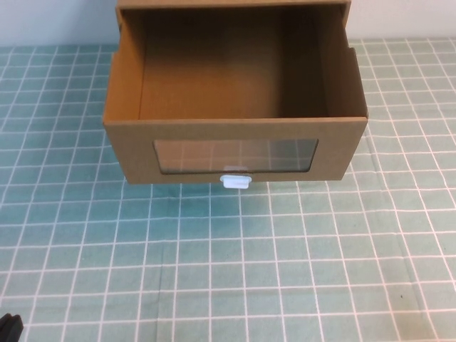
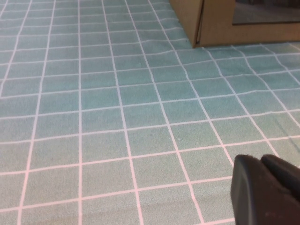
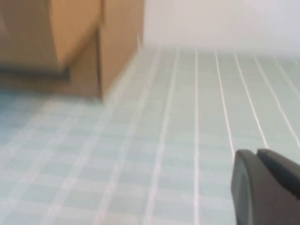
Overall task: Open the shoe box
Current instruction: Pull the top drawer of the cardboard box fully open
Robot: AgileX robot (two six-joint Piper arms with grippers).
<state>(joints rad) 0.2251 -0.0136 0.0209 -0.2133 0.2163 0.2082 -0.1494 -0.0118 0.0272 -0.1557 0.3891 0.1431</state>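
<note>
Risk now lies mostly in doing too much. We see the shoe box (image 1: 235, 132) at the far middle of the green gridded cloth (image 1: 285, 271). Its drawer (image 1: 235, 78) stands well out of the outer sleeve (image 1: 235, 4) toward the robot, bare inside, with the clear window (image 1: 235, 155) and white pull tab (image 1: 236, 181) on its near face. We judge the opening done, or nearly so.

The left gripper (image 2: 261, 164) sits low at the near left corner of the cloth, well apart from the box, clenched on nothing. The right gripper (image 3: 262, 164) is outside the high view. Its wrist camera shows it low over the cloth, near the box's right side but apart from it, likewise clenched and empty.

Another tug on the tab could, we think, slide the drawer clean out of the sleeve, since little overlap seems left. A careless sweep by either arm could also shove the light cardboard askew on the cloth.
</note>
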